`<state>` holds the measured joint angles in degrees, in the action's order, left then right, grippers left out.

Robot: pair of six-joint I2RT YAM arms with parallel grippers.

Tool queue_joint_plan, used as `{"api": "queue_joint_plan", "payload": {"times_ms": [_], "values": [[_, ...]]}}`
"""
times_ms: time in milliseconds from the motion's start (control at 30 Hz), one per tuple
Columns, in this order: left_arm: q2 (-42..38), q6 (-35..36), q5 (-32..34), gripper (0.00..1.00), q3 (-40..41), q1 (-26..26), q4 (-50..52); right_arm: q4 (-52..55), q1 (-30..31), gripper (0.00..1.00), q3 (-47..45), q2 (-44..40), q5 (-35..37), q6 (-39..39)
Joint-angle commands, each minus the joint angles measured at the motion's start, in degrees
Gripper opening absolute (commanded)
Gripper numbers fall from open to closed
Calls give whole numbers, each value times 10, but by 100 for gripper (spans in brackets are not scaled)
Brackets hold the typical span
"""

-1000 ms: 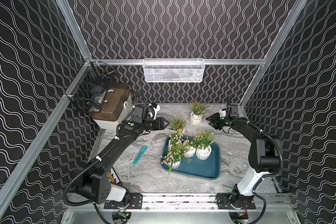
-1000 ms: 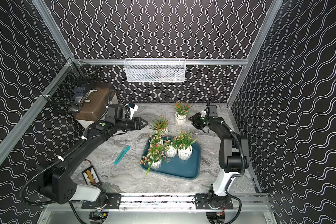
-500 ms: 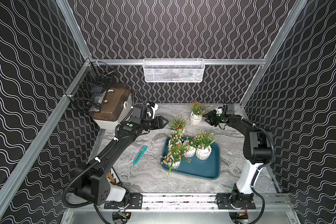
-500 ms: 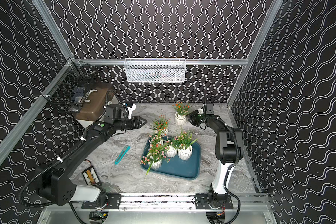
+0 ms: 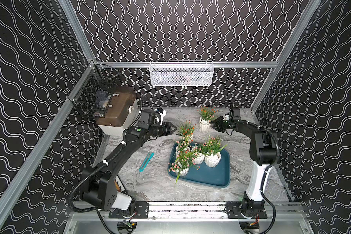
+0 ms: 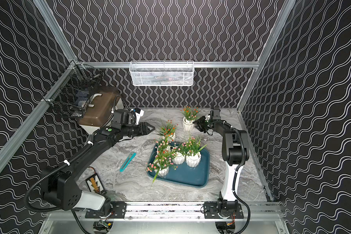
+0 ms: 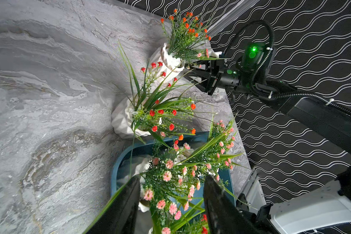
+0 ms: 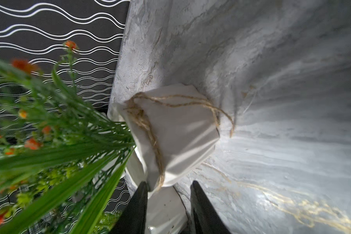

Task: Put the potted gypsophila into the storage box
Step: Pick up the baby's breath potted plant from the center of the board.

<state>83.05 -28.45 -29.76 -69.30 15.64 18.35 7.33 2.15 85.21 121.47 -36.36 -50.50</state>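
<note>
At three o'clock of the far potted gypsophila (image 5: 203, 124), the right gripper (image 5: 213, 125) stands jaws apart; the left gripper (image 5: 174, 128) likewise, empty.

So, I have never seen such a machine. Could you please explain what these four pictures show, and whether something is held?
These are two black robot arms fixed at the edge of a marble-look table. Two pictures look down from above; the other two come from a camera on each arm's wrist. A dark teal storage box holds four potted gypsophila. Two more stand outside it: the back pot and the pot beside the box. A teal utility knife lies on the table. The left fingers and the right fingers are open and hold nothing; the right ones are close to the back pot.
</note>
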Motion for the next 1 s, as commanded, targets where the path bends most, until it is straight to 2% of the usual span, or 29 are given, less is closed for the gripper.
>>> {"api": "queue_joint_plan", "payload": {"times_ms": [0, 233, 433, 967], "values": [[3, 8, -18, 54, -4, -1, -12, -21, 1, 38, 9, 3, -9, -3], [-3, 0, -40, 54, -5, 0, -19, -27, 4, 38, 47, 32, -27, -12], [-10, 2, -39, 54, -6, -1, -15, 17, 17, 37, 82, 51, 3, 10], [-23, -1, -41, 54, -3, 1, -18, 87, 26, 25, 88, 50, 60, 72]]}}
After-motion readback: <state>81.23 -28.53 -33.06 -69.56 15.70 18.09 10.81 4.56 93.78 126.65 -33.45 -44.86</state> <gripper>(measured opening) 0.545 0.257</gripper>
